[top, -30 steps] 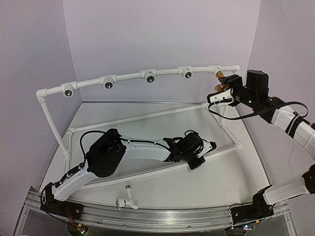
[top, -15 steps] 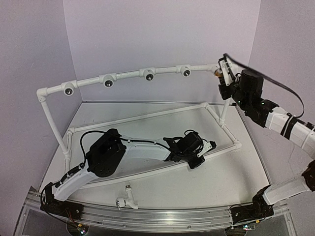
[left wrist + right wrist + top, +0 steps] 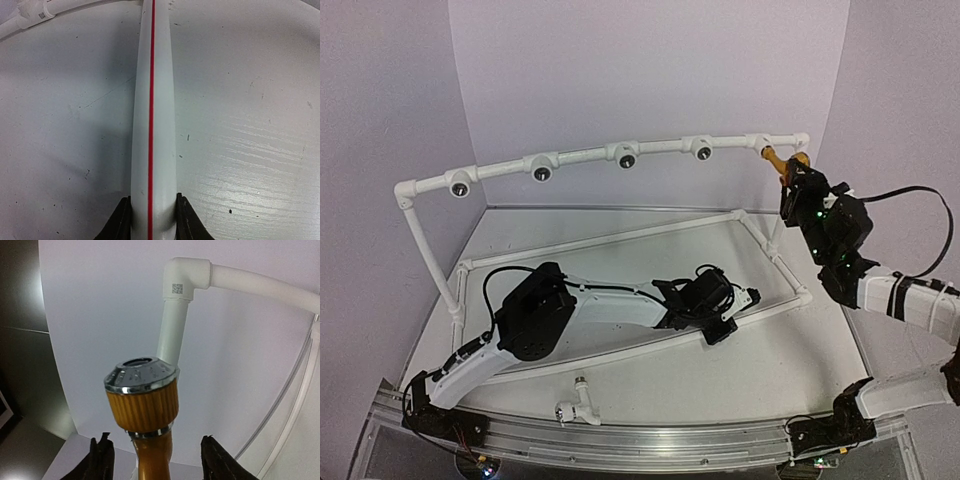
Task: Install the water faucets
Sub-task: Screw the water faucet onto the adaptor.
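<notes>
Fingers of the left gripper [image 3: 151, 225] clamp the white pipe frame [image 3: 152, 100]; the right gripper [image 3: 156, 462] stands part open, untouching, astride the yellow-orange faucet [image 3: 142, 402], whose long axis runs straight up-frame from it; the white faucet [image 3: 578, 408] lies bottom centre, nearer the left gripper.

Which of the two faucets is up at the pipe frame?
The yellow-orange faucet, at the top rail's right end by the right gripper; the white faucet lies on the table by its near edge.
</notes>
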Controlling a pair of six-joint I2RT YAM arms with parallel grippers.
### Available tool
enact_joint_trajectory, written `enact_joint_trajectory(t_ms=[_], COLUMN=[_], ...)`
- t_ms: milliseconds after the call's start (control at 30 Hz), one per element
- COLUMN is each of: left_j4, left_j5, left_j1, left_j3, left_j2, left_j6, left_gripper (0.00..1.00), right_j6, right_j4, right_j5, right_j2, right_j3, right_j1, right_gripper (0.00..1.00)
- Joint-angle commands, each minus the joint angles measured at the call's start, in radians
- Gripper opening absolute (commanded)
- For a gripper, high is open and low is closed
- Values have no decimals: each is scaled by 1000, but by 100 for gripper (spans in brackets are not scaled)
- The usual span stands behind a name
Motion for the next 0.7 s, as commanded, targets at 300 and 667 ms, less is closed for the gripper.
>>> enact_joint_trajectory(t_ms=[300, 667], left_j4=[-364, -364], left_j5=[107, 105], left_j1=[-40, -41], left_j3=[-86, -86], left_j2=[154, 154], left_j6=[31, 31], left_gripper=[0, 0], right_j6=[-1878, -3022], right_j4=[-926, -923], right_j5=[-259, -11], right_j2=[-243, -32], right_j3=[300, 450], right_j1=[0, 0], right_gripper=[98, 98])
